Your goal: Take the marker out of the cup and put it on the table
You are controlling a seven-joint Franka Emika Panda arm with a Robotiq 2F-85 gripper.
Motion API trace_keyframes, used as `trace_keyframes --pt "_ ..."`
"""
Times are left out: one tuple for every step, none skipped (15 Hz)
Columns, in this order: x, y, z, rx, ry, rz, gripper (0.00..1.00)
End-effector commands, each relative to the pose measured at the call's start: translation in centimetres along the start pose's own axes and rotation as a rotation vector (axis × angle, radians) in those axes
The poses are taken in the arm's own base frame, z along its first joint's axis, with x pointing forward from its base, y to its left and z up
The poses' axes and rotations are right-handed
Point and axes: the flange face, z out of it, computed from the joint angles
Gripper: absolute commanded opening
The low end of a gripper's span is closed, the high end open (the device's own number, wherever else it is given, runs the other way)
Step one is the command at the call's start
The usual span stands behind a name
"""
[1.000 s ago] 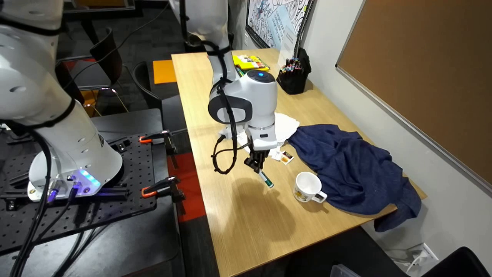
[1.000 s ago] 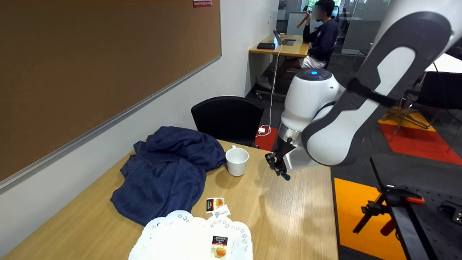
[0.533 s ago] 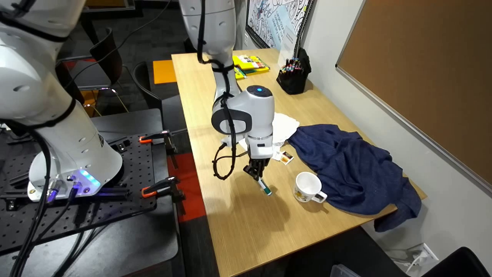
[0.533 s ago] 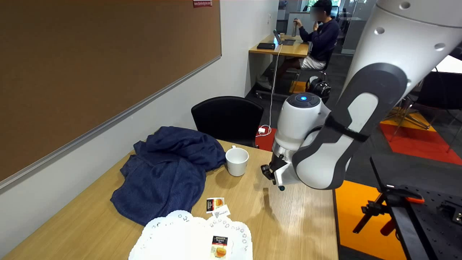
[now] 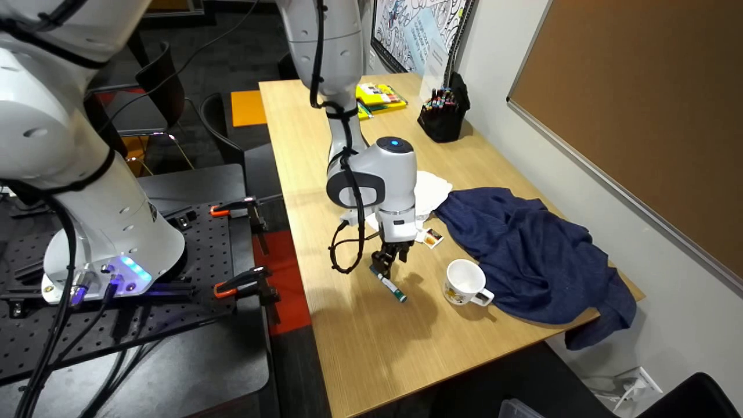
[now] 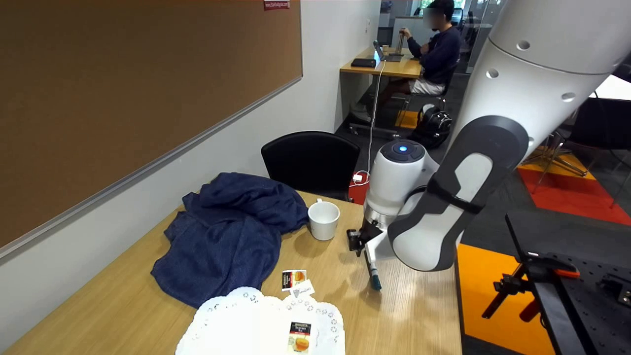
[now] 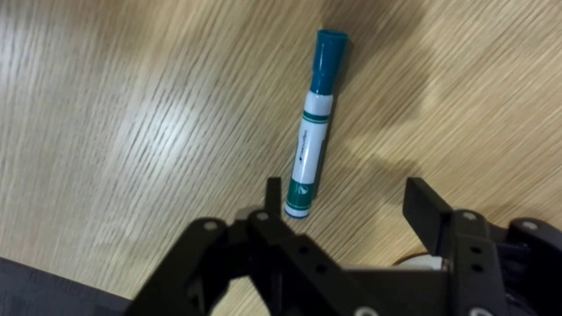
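My claw point(image 7: 344, 191) is spread wide, gripping nothing. Marker point(image 7: 312, 136) looks flat on the table point(image 5: 371, 348); in wrist view its near end falls between my fingers point(image 7: 274, 197), close beside one. Should be light, stiff, slick, prone to roll; best pinched mid-length. Cup point(image 6: 323, 224) beside me, apart: main snag. Navy cloth point(image 6: 236, 241) beyond it, white doily point(image 6: 236, 328) well off.

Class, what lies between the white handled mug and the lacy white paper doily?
Between the mug and the doily lie a small rectangular printed packet and a white slip, in both exterior views.
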Motion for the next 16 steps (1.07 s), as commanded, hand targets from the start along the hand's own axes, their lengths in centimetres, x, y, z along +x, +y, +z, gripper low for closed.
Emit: trace_keyframes --pt "0.5 -0.1 -1.6 0.047 0.033 0.036 1.00" --pt "0.6 0.3 -2.3 0.064 0.041 0.041 1.00" --pt "0.8 0.7 -3.1 0.083 0.050 0.045 1.00" --pt "0.9 1.2 -4.0 0.096 0.060 0.040 1.00" --pt "1.0 1.6 -4.8 0.111 0.071 0.036 1.00" --pt "1.0 2.2 -5.9 0.127 0.081 0.024 1.00" --pt "1.0 2.7 -6.7 0.139 0.089 0.010 1.00" --pt "0.9 3.3 -7.8 0.155 0.096 -0.007 1.00" --pt "0.9 3.9 -8.8 0.169 0.107 -0.027 1.00" --pt "0.9 4.4 -9.8 0.183 0.115 -0.040 1.00" --pt "0.9 4.9 -11.1 0.206 0.130 -0.056 1.00" --pt "0.8 5.3 -12.1 0.226 0.142 -0.072 1.00" --pt "0.8 5.7 -13.3 0.250 0.158 -0.085 1.00" --pt "0.7 5.9 -14.3 0.273 0.166 -0.102 1.00" --pt "0.6 6.1 -15.3 0.292 0.172 -0.117 1.00" --pt "0.4 6.3 -16.0 0.311 0.170 -0.124 1.00"
